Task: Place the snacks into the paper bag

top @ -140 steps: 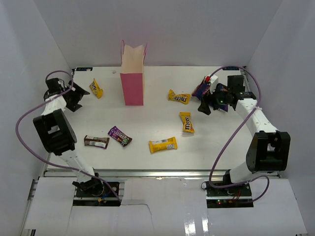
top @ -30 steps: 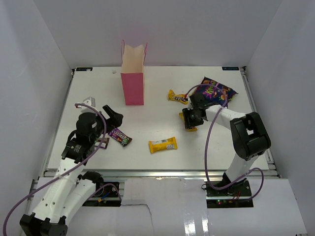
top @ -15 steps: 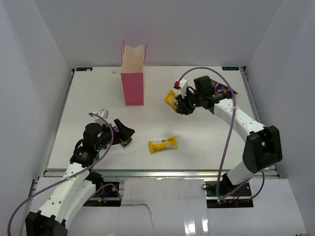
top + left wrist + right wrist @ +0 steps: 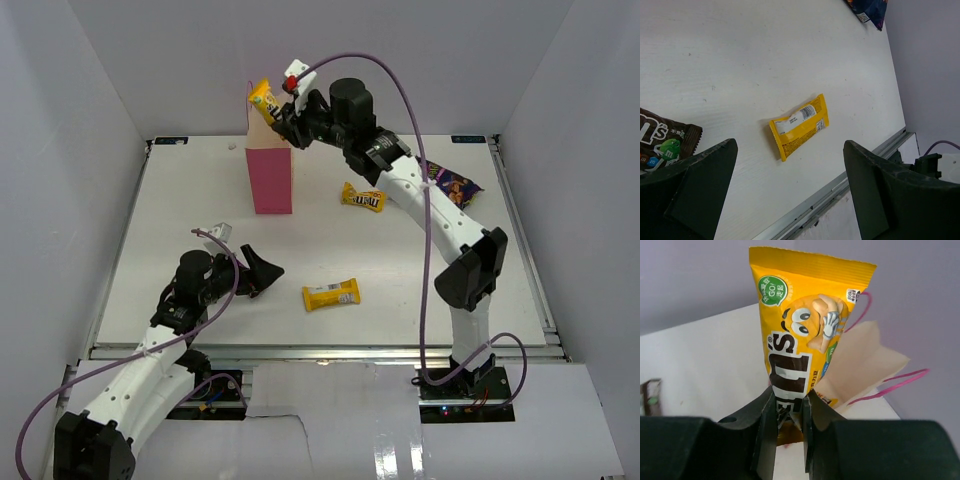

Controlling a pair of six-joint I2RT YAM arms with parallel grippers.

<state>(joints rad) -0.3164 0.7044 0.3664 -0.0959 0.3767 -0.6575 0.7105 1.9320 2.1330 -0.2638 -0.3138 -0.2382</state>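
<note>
Your left pincer has crept forward and hangs low, its jaws spread wide and holding nothing. The brown M&M's packet lies just under its left finger, and the yellow packet lies on the table a little ahead of it.

The bigger change is on the right. Half a second ago your right pincer was down near the table. Now it is up high, pinching the yellow M&M's packet by its lower end. The pink paper bag stands open directly below that pincer, so I judge the packet ready to release. To the right of that pincer, a second yellow packet and the blue-purple snack bag wait on the table.
</note>
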